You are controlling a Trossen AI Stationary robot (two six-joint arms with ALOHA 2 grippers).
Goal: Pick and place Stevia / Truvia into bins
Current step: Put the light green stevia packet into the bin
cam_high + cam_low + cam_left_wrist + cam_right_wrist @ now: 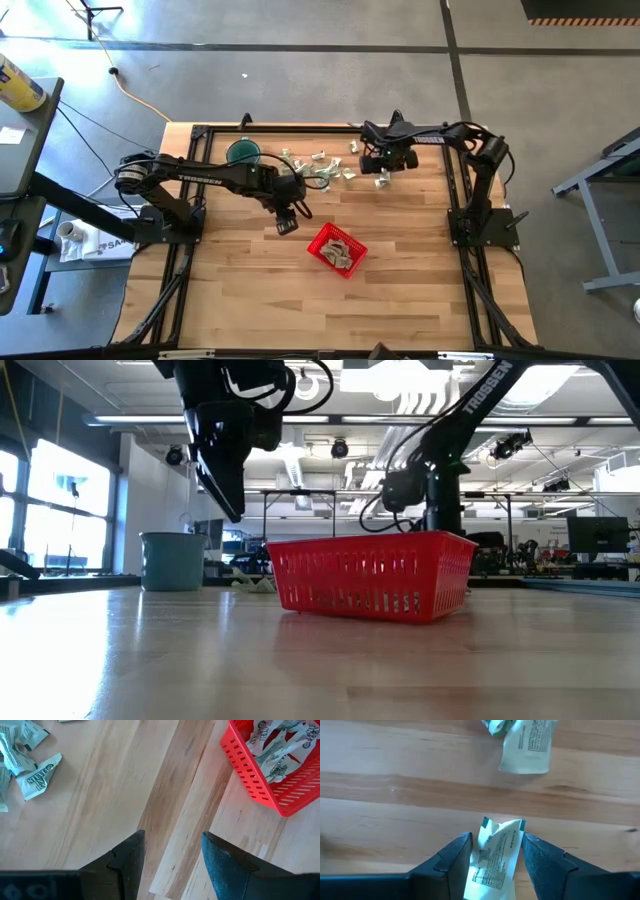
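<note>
the right gripper (492, 855) is part open around one crumpled paper sachet (495, 857) on the far side of the table (250, 290), another sachet (526, 747) lying loose nearby; the left gripper (172, 855) hangs spread and empty near the red basket (337, 250). a thin, slick packet pinched by its edge could slip out before reaching those mesh plastic walls, where several sachets already lie.

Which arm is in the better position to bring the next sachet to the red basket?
The right. The right gripper has a sachet between its fingers. The left gripper is open and empty above bare wood beside the red basket.
</note>
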